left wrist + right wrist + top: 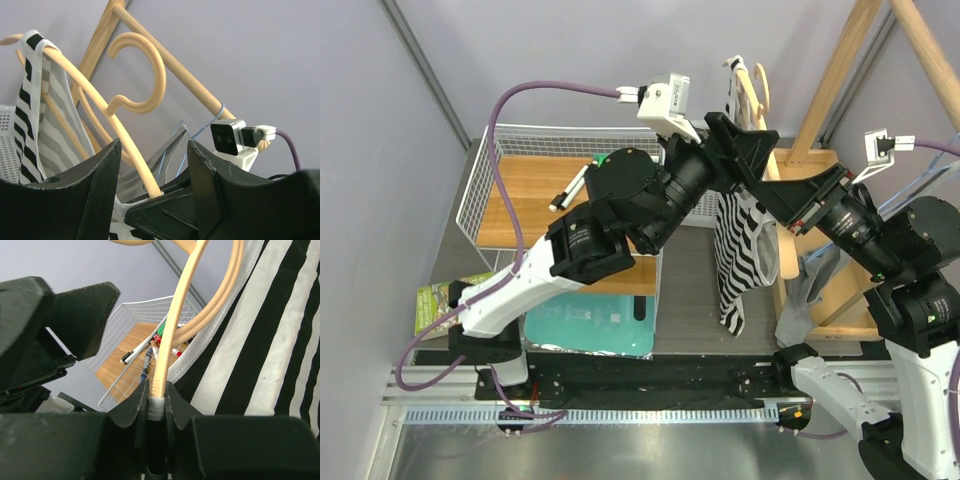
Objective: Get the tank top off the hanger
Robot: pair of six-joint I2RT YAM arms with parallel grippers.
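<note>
The black-and-white striped tank top (740, 250) hangs from a pale wooden hanger (756, 85) by the wooden rack. My right gripper (767, 195) is shut on the near end of the hanger arm (172, 325), and the striped cloth (270, 340) lies just to its right. My left gripper (735, 140) is open; the hanger arm (100, 100) passes between its jaws without touching them. One strap (30, 100) still sits over the hanger's far shoulder, and the hook (145, 70) stands above. The gripper centres show in the wrist views, left (155, 150) and right (156, 395).
A white wire basket (485, 165) holding pens sits on a wooden shelf at the left. A teal tray (590, 320) lies below it, with a green booklet (435, 305) at the far left. The wooden rack (840, 70) and a grey cloth (805, 290) are at the right.
</note>
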